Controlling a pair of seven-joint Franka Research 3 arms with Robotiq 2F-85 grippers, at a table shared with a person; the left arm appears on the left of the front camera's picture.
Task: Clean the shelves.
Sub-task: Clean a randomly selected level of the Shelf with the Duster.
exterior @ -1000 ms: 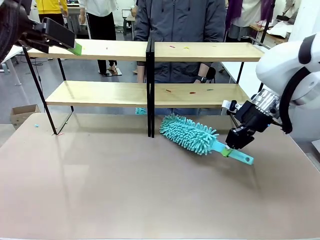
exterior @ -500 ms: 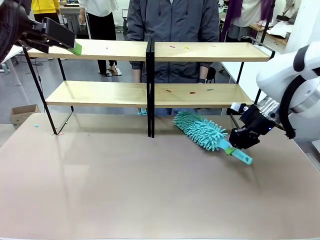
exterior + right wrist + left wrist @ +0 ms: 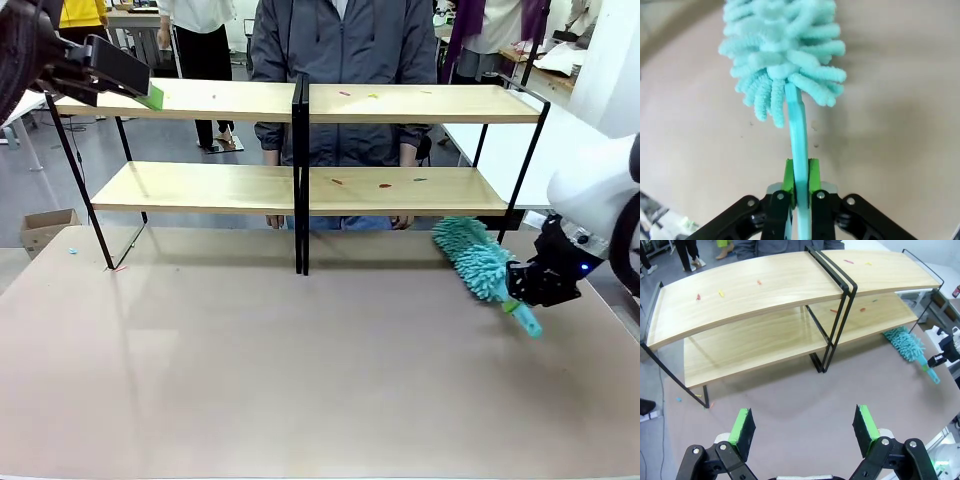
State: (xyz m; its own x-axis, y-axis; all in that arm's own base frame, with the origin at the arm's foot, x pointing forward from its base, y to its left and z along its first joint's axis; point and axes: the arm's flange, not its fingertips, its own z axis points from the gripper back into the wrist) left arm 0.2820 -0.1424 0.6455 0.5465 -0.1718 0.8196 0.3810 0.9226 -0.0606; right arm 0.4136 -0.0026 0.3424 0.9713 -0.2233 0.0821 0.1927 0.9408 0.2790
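The shelves stand at the table's far side, four light-wood boards on a black frame, with small coloured scraps on the boards. My right gripper is shut on the handle of a teal fluffy duster, held just above the table near the rack's right end, head pointing up and left. My left gripper hangs open high at the upper left, above and in front of the top left board.
A person stands behind the rack, hands showing under the lower board. The brown table stretches wide in front. A cardboard box sits on the floor at the left. A white table stands beyond the right end.
My right gripper has carried the duster to the right, from the table's middle to the rack's right end, and turned it steeper. The left arm has stayed still.
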